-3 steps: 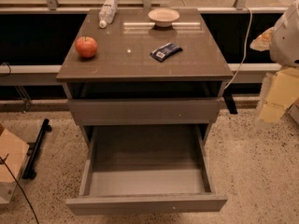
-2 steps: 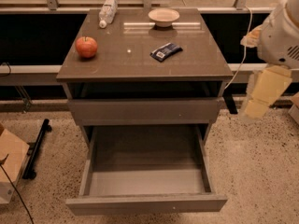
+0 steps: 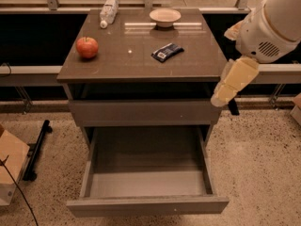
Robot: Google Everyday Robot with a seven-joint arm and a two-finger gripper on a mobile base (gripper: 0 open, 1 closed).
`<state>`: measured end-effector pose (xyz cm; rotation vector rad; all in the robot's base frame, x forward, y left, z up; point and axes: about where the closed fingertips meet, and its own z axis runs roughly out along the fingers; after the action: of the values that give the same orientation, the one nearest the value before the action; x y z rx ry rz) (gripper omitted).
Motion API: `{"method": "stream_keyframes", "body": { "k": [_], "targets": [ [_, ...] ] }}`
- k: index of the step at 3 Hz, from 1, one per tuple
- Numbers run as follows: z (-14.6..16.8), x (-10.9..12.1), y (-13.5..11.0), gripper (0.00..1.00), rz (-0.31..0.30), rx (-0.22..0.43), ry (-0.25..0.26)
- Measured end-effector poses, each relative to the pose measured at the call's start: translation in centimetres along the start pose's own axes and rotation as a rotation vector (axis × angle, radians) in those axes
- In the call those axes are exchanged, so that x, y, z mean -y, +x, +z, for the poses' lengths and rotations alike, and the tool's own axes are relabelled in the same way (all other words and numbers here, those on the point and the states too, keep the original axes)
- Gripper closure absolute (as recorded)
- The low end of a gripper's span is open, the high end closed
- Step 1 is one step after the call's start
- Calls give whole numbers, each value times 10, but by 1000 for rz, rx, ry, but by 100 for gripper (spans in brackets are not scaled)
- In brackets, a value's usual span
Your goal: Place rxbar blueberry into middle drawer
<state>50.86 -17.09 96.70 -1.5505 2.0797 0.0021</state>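
The tool [image 3: 226, 89] hangs at the right of the frame, just off the worktop's [image 3: 141, 66] edge; it is open. The rxbar blueberry [image 3: 167, 52] lies upper centre on the worktop. The middle drawer [image 3: 146, 205] stands open at the bottom.

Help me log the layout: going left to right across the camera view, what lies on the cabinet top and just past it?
apple, clear bottle, rxbar blueberry, gripper, just right of the cabinet top.
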Motion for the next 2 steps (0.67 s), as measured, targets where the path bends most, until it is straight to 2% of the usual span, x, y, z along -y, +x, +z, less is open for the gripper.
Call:
{"method": "stream_keyframes", "body": {
  "k": [1,2],
  "targets": [
    [6,5,-4,0,9,25,5],
    [12,4,-11,0,41,47,35]
  ]
}}
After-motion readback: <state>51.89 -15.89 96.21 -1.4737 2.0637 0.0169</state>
